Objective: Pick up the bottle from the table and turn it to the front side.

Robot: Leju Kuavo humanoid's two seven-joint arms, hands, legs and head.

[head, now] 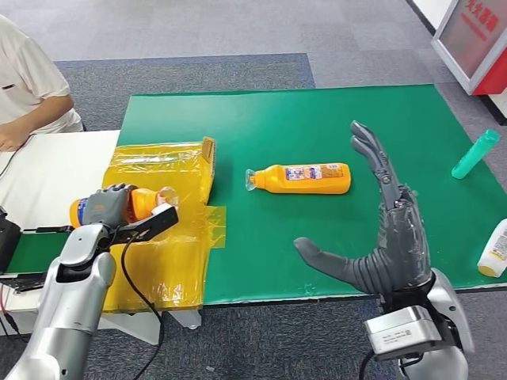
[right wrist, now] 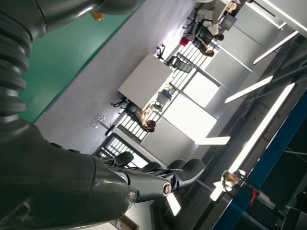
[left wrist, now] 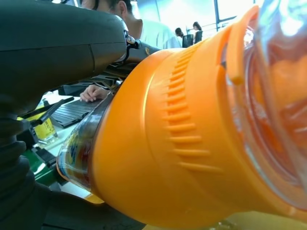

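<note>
Head view first: we see our left hand [head: 108,204] wrapped around an orange bottle [head: 142,203], holding it on its side above a crumpled sheet of yellow plastic [head: 173,261] that lies over the left end of the green mat [head: 287,119]. The held bottle's clear cap [head: 167,195] points toward the middle of the table. In the left wrist view the same orange bottle fills most of the picture, with its ribbed shoulder and clear cap close to the camera and our thick thumb [left wrist: 54,52] lying under it. A second orange bottle with a label [head: 299,178] lies on its side on the bare green mat, near the middle, with its clear cap toward the yellow plastic and well apart from both hands. Our right hand [head: 383,229] is released, holding nothing, fingers straight and spread and the thumb stuck out sideways, near the front edge of the mat. A teal bottle [head: 475,153] lies tilted at the far right of the mat, and a white bottle with a yellow cap [head: 495,250] sits at the right edge. A person in a white shirt [head: 30,79] sits at the white table [head: 54,174] to the left.
</note>
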